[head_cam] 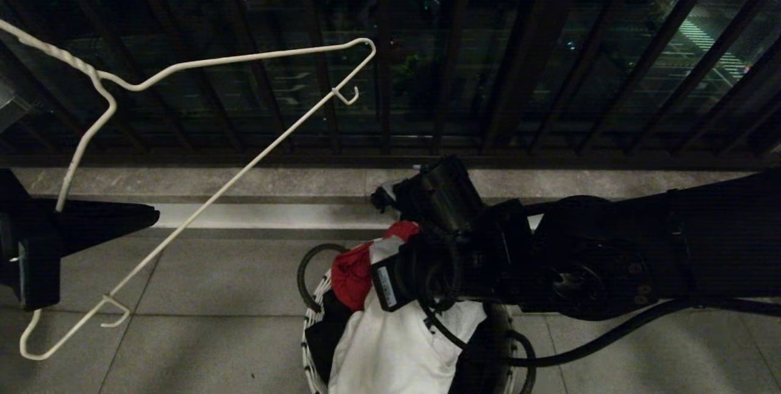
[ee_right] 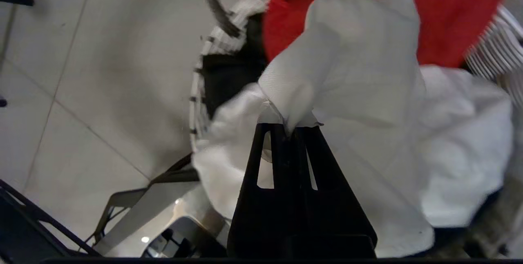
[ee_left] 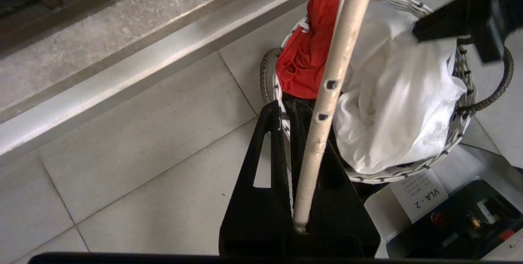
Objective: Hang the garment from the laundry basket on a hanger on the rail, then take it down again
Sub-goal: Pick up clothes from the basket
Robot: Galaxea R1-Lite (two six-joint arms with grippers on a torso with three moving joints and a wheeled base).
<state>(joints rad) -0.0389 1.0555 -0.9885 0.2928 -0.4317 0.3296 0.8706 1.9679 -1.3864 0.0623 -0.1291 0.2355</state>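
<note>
The white garment [ee_right: 359, 72] lies bunched in the laundry basket [head_cam: 311, 321] on the tiled floor. My right gripper [ee_right: 290, 127] reaches down into the basket and is shut on a raised fold of the garment; in the head view its fingers are hidden under the wrist. The thin white wire hanger [head_cam: 244, 172] hangs tilted at the left, held by one wire in my left gripper [ee_left: 288, 106], which is shut on it above the floor beside the basket. The rail is out of view.
A red cloth [head_cam: 351, 275] and a black garment [head_cam: 317, 339] share the basket. The dark balcony railing [head_cam: 390, 77] and a stone kerb [head_cam: 244, 183] run across the back. My own base with a white label [ee_left: 421, 194] sits close behind the basket.
</note>
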